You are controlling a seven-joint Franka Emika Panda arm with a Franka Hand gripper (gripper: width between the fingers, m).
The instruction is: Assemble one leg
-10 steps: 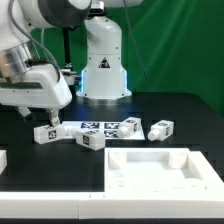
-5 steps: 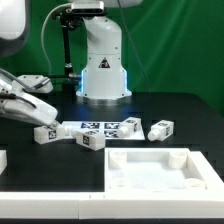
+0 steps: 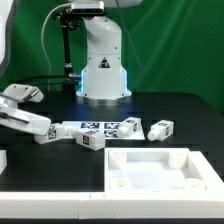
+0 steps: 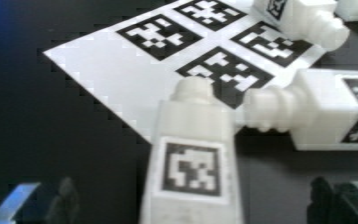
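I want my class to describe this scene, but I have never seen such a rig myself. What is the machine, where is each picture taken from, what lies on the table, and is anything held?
The machine is a robot arm that ends in a two-finger gripper. One picture comes from a camera off the arm and shows the whole scene. The other comes from a camera on the wrist and looks down past the fingers. On the black table lie several small white blocks with square tags, which are the furniture's legs. There is also a flat marker board and a large white tray. The gripper is open, with one leg lying between its fingers. Nothing is held.
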